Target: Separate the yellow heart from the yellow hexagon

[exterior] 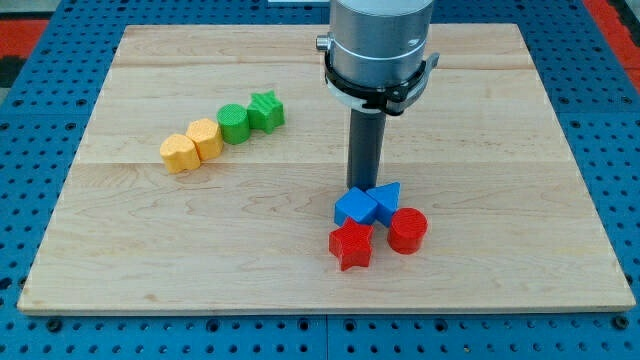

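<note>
The yellow heart (180, 153) lies in the left half of the wooden surface (500, 120), nearer the left edge than the middle, and it touches the yellow hexagon (206, 138) just up and to its right — the two sit pressed side by side. The row goes on toward the top edge: a green cylinder (234, 124) touches the hexagon, and a green star (266, 110) touches the cylinder, so all four make a slanted line rising to the right. My tip (364, 188) stands well apart from that line, right of the middle of the surface, at the top side of a blue cube (355, 208); whether it touches the cube I cannot tell, since the very end is partly hidden behind it. A blue triangle (388, 199) sits beside the cube on its right, touching it. Below them, toward the bottom edge, a red star (351, 245) sits under the cube and a red cylinder (407, 230) under the triangle. The arm carries no hand — only the straight dark rod, holding nothing
</note>
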`<state>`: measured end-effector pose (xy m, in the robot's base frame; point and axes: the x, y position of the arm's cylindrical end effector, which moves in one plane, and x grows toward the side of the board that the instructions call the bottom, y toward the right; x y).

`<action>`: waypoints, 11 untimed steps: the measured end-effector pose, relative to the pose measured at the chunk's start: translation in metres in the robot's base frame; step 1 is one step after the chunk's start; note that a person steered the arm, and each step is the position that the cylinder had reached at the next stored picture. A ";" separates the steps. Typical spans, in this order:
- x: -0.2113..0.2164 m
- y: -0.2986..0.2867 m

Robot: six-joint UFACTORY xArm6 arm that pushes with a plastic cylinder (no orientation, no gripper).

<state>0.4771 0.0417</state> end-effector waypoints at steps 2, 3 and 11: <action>0.007 -0.073; -0.003 -0.097; -0.096 -0.060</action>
<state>0.3811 -0.0182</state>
